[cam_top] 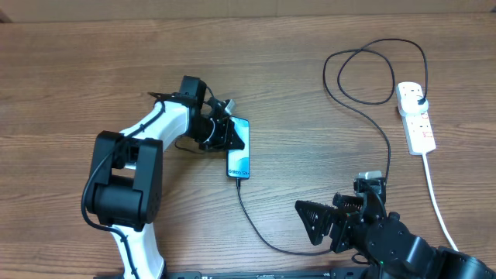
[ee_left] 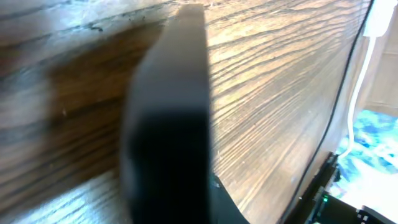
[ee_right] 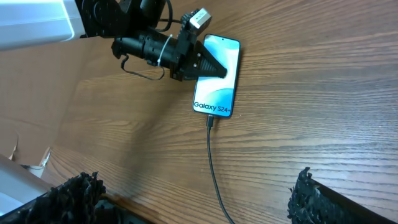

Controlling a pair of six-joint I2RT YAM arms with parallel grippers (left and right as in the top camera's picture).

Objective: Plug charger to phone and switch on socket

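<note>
The charger looks plugged into the phone, which lies flat on the table under my left gripper, pinched closed on nothing, so next I think my wide-open, empty right gripper must reach the socket at the far right and turn it on.

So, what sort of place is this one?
Likely an indoor robotics test bench: a wood-grain tabletop, a white-and-black robot arm over it, and a white oblong power strip cabled to a slim black-edged smartphone.
</note>
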